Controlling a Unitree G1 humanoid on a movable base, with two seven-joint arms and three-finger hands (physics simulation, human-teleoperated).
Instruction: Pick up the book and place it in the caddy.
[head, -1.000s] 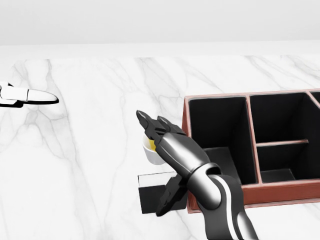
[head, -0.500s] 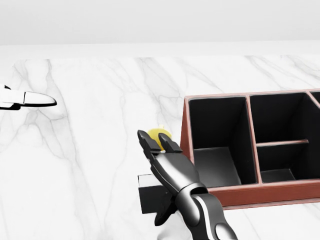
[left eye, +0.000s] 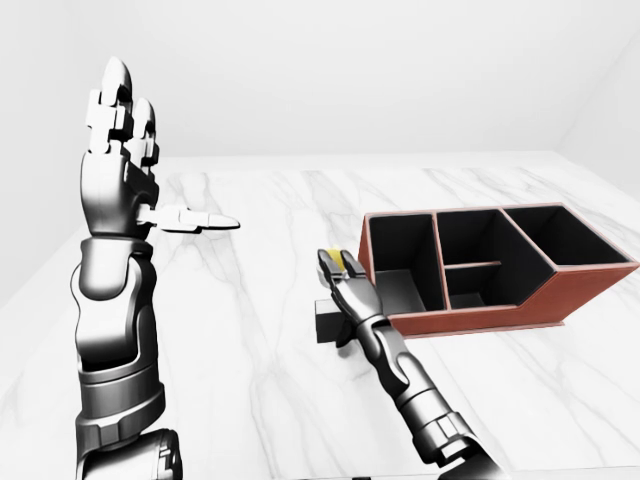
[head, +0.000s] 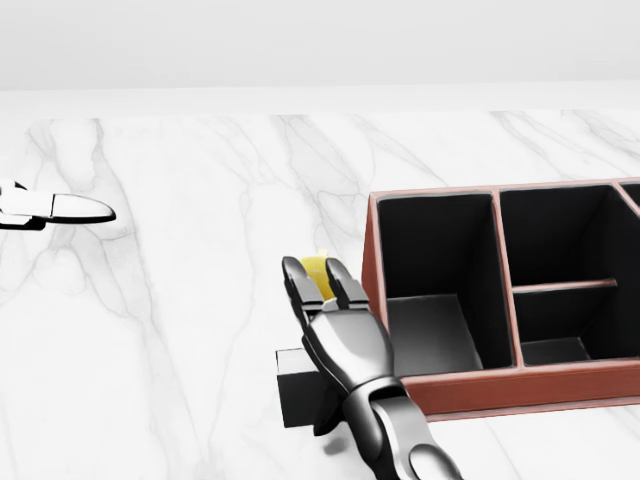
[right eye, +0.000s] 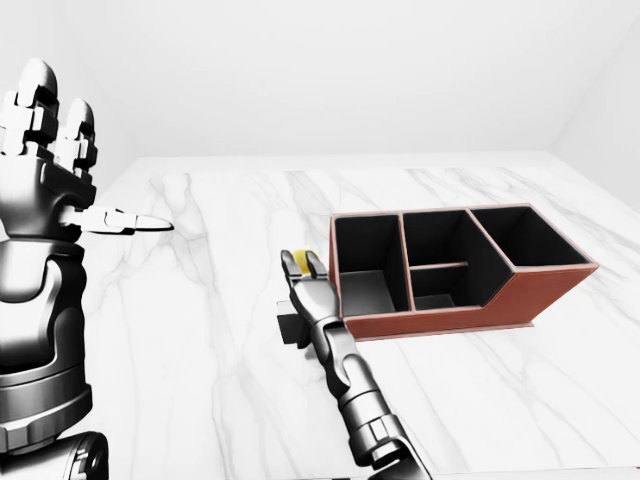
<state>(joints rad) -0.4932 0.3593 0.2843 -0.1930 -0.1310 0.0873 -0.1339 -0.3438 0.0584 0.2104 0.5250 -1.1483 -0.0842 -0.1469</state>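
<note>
The book (head: 300, 385) stands upright on the white marble desk (head: 180, 330), a dark slab with a pale upper edge, just beside the near left corner of the caddy (head: 520, 385). Most of it is hidden under the right hand (head: 335, 320), which reaches over it with its fingers straight and apart, gripping nothing; whether the palm touches the cover cannot be told. A small yellow thing (head: 315, 268) shows past the fingertips, beside the caddy's left wall; what it is cannot be told. The caddy is a reddish-brown box with black insides, split into several open compartments, and it sits toward the desk's right side. The left hand (left eye: 120, 130) is raised high over the desk's left edge, well apart from the book, fingers upright and loosely spread, thumb pointing right, holding nothing
</note>
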